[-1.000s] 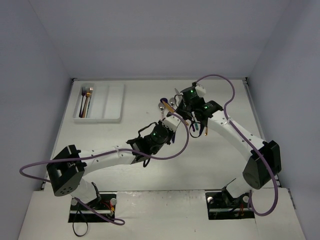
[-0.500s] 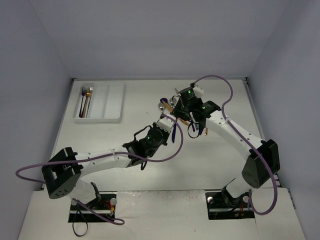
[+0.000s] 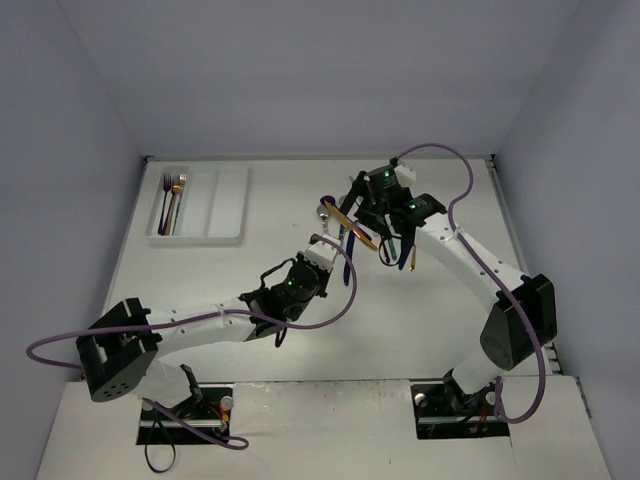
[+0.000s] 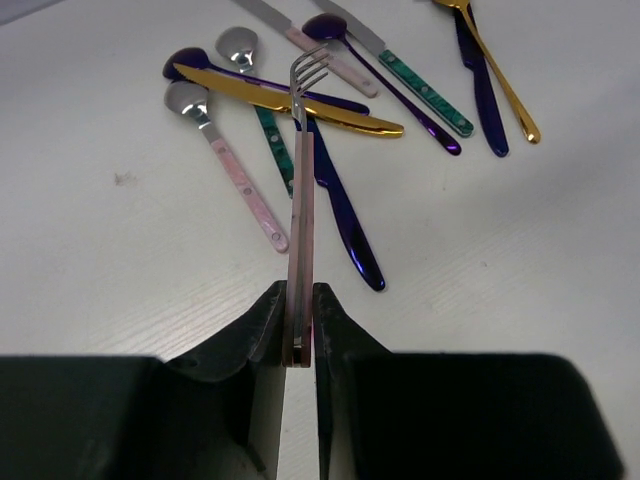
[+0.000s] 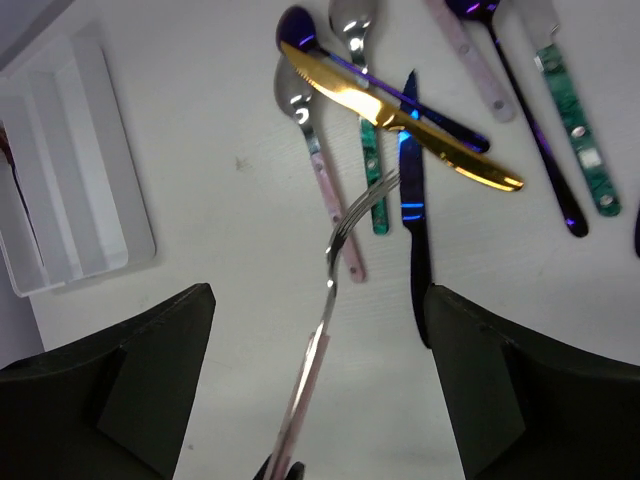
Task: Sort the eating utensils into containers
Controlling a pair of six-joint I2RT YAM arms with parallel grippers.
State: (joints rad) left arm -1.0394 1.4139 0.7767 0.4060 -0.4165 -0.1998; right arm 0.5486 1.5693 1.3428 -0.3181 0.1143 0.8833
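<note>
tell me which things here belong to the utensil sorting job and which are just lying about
Belongs to the job:
- fork pinched in the left gripper
- loose utensils on the table
- white tray
- forks already in its leftmost compartment

Just there:
- purple cables on the arms; no other stray item shows

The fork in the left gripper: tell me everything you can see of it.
The fork is slim, with a pinkish metallic handle and silver tines. The left gripper has its jaws shut on the handle's end; the tines point away, above the loose utensils. It looks lifted off the table. Nothing else touches it; the right gripper has its jaws open, clear of it.
</note>
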